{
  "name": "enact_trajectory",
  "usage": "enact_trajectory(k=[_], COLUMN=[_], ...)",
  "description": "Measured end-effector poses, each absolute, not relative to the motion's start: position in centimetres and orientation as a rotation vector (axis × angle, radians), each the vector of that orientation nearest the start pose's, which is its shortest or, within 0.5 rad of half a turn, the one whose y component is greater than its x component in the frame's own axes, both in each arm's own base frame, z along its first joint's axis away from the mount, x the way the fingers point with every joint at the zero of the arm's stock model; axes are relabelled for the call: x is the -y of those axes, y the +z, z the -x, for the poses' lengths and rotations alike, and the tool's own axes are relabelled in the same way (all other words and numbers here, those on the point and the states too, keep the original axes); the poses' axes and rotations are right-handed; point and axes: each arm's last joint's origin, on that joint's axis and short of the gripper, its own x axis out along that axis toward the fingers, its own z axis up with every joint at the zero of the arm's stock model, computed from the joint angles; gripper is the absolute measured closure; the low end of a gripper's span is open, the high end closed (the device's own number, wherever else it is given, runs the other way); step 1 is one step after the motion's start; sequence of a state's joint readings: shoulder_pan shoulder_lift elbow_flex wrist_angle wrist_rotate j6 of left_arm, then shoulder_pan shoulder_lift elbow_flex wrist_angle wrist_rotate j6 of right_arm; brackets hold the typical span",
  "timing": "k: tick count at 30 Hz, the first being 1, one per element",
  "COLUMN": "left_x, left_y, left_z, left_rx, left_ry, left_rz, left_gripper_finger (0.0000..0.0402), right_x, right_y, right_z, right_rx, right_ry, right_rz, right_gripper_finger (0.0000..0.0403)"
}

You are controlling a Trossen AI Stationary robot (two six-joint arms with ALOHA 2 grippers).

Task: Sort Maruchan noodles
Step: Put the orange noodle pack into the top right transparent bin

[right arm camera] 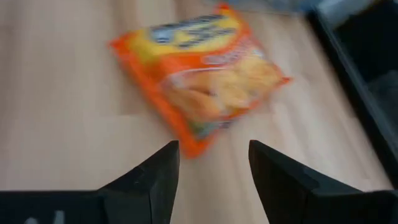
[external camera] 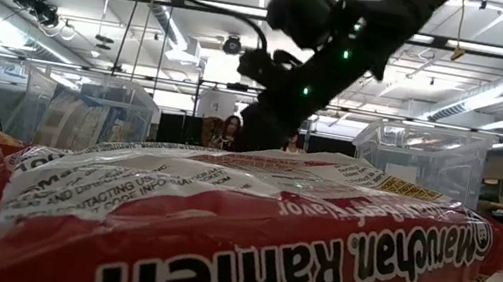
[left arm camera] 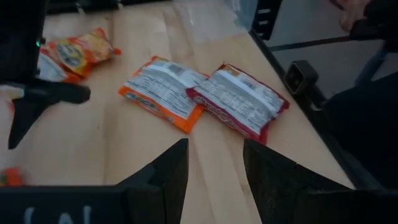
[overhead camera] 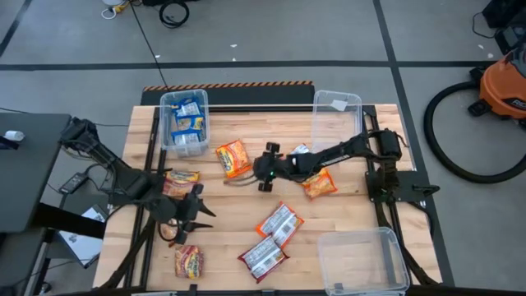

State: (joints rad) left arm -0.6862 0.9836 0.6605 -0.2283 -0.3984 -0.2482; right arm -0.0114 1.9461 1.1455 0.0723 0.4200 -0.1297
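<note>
Right gripper (overhead camera: 265, 170) over the table's middle, fingers (right arm camera: 155, 180) apart and empty — an orange packet (right arm camera: 202, 74) lies on the wood just ahead of it. Left gripper (overhead camera: 193, 212) near the left edge, fingers (left arm camera: 165, 177) spread, holding nothing; an orange-edged packet (left arm camera: 165, 93) and a red packet (left arm camera: 239, 102) lie side by side, backs up, beyond it. Blue packets sit in the clear bin (overhead camera: 184, 123) at the far left
</note>
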Motion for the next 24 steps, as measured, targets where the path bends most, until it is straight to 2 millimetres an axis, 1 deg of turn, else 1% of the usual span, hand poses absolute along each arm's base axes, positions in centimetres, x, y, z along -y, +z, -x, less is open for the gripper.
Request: enact_trajectory(k=[3,6,8,10,12,14,16,20,24], left_x=[12.3,12.3,12.3,12.3,12.2,12.2,12.1,11.8,11.8], left_y=[25.4,25.7,26.0,26.3,26.4,26.6,26.7,27.3,27.0], left_z=[-16.4,-16.5,-16.7,-16.8,-16.8,-16.8,-16.6,-16.3,-16.4], left_rx=[-0.478,-0.430,-0.392,-0.360,-0.343,-0.333,-0.329,-0.299,-0.308], left_ry=[-0.175,-0.107,-0.076,-0.057,-0.046,-0.046,-0.046,-0.042,-0.011], left_rz=[-0.087,-0.095,-0.095,-0.106,-0.101,-0.088,-0.077,-0.069,-0.104], left_gripper_finger=[0.0242,0.0242,0.0242,0.0242,0.0242,0.0242,0.0242,0.0242,0.0242], right_x=[2.5,2.9,3.2,3.5,3.7,3.8,3.9,4.5,4.7], right_y=[14.4,13.1,12.4,11.7,11.6,12.0,12.0,11.5,10.6], right_z=[-39.9,-39.9,-40.6,-41.2,-41.5,-41.9,-41.8,-41.5,-41.6], right_rx=[-0.673,-0.702,-0.701,-0.709,-0.709,-0.693,-0.703,-0.743,-0.759], right_ry=[-0.345,-0.341,-0.316,-0.326,-0.340,-0.350,-0.364,-0.356,-0.338], right_rz=[0.216,0.205,0.180,0.147,0.113,0.092,0.062,0.025,0.012], right_gripper_finger=[0.0203,0.0202,0.0203,0.0203,0.0203,0.0203,0.0203,0.0204,0.0204])
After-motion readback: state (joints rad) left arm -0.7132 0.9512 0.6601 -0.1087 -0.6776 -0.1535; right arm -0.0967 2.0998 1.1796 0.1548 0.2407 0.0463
